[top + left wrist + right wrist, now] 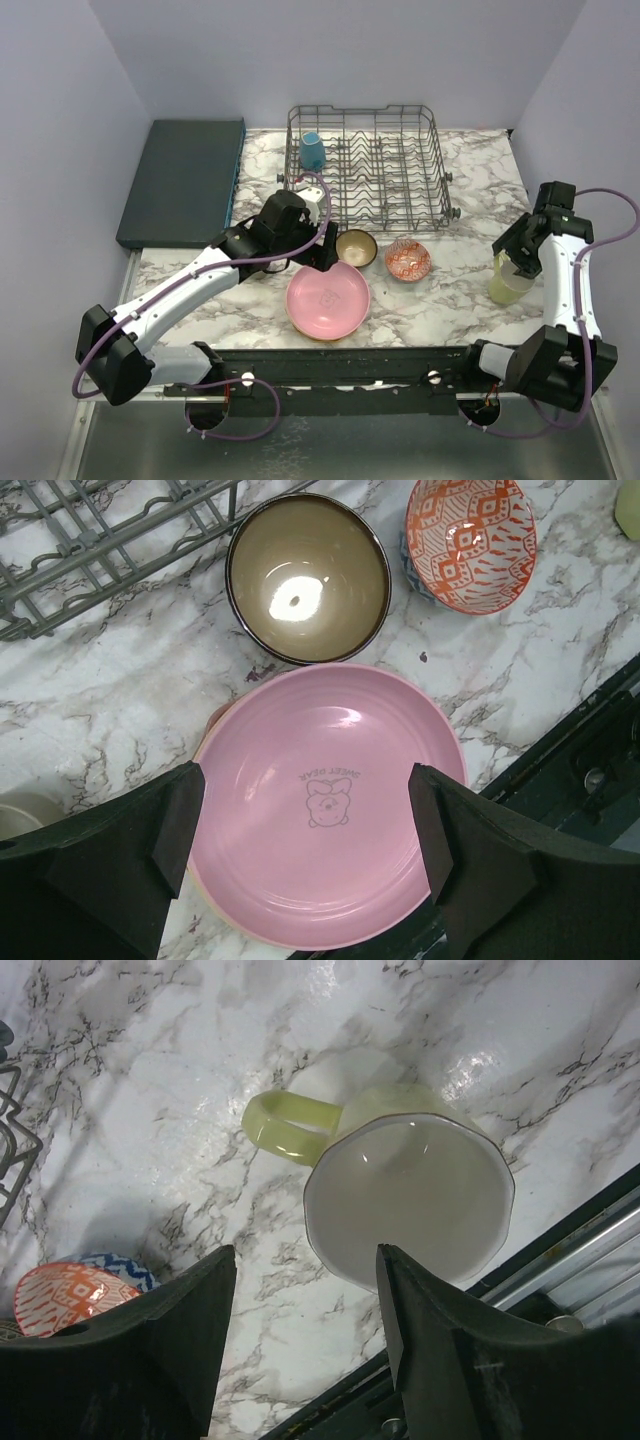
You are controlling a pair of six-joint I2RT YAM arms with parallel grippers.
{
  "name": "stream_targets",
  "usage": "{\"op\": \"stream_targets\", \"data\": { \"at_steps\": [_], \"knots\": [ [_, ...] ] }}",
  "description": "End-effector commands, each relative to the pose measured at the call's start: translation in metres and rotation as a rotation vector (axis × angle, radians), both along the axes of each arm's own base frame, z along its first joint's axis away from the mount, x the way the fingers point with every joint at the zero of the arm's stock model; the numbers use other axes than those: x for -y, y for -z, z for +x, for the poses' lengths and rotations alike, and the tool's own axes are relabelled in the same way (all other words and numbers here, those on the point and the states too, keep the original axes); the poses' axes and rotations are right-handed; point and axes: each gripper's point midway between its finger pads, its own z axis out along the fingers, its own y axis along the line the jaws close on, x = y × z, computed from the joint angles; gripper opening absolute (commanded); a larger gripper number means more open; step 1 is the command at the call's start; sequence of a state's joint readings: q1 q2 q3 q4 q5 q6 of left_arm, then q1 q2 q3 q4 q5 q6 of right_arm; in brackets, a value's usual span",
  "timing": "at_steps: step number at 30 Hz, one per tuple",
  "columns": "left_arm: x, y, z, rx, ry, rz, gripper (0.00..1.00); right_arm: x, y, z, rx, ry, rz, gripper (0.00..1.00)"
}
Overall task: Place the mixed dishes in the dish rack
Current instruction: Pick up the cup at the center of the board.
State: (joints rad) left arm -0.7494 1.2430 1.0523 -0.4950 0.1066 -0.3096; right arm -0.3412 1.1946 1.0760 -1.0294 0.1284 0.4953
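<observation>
Two claws hang over the marble counter [440, 305], both with their jaws apart and neither holding anything. The left claw [310, 850] is spread wide above the pink plate [330, 800], one black pad on either side of the plate in the wrist view, with a small printed figure showing on the plate between them. The plate lies flat near the front edge of the counter, and a paler rim peeks out from under its lower left edge. Just beyond it sits the small brown bowl [307, 580], upright, close to the plate's far rim. To that bowl's right is the red-patterned bowl [470, 540], tilted, resting on a blue-white bowl [120, 1263].

The right claw [305, 1350] is moderately open above the yellow mug [410, 1200], which stands upright at the right front of the counter with its handle pointing toward the middle.

Behind the bowls stands the dish rack [430, 150], with a blue mug [313, 152] in its back left corner. A dark teal slab [180, 185] lies to the rack's left.
</observation>
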Motion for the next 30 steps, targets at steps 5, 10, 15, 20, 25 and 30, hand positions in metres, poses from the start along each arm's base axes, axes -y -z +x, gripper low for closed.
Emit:
{"op": "stream_targets", "data": {
  "at_steps": [5,10,15,20,25,30],
  "knots": [
    [-0.006,-0.007,0.005,0.062,-0.024,0.013,0.91,0.004,0.014,0.017,0.028,0.014,0.032,0.63],
    [-0.007,-0.006,0.006,0.067,-0.032,0.025,0.91,0.003,0.023,0.02,0.025,0.02,0.046,0.58],
    [-0.008,-0.006,0.007,0.069,-0.034,0.027,0.91,-0.004,0.035,0.017,0.012,0.013,0.078,0.56],
    [-0.009,-0.006,0.008,0.074,-0.04,0.031,0.91,-0.006,0.04,0.015,0.007,0.007,0.089,0.52],
    [-0.01,-0.005,0.009,0.073,-0.043,0.038,0.91,-0.008,0.04,0.016,0.009,-0.001,0.101,0.48],
    [-0.01,-0.003,0.009,0.072,-0.045,0.044,0.91,-0.01,0.044,0.014,0.008,-0.007,0.103,0.46]
  ]
}}
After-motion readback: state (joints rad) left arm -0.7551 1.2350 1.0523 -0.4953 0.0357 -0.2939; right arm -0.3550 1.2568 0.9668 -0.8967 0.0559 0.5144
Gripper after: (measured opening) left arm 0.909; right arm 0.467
